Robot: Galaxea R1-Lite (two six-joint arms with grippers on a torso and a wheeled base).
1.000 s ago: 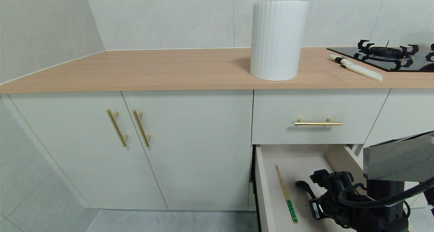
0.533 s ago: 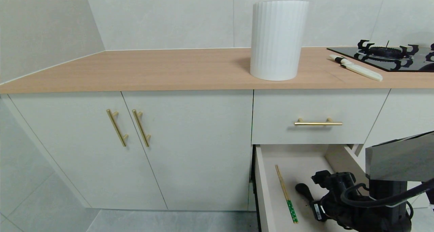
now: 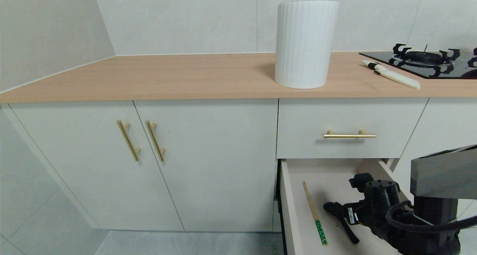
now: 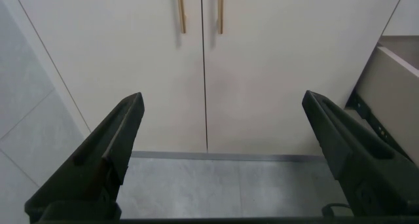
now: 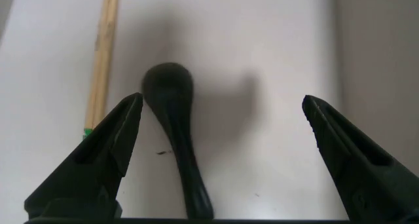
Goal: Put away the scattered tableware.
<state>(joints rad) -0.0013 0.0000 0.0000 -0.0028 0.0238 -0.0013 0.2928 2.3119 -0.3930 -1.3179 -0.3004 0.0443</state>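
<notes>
We find the chopsticks [image 3: 315, 214] and the black spoon [image 5: 173, 119] lying in the open drawer [image 3: 288, 195]. The right gripper [image 5: 221, 99] hovers over the spoon, fingers spread, gripping nothing. The left gripper [image 4: 221, 99] is likewise spread and empty. We judge the knife [image 3: 391, 74] on the countertop [image 3: 186, 76] outstanding.

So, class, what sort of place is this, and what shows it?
Most likely a home kitchen: a black gas hob in a light wooden countertop, a cream knife beside it, and a pale open drawer holding green-tipped wooden chopsticks and a black spoon.
</notes>
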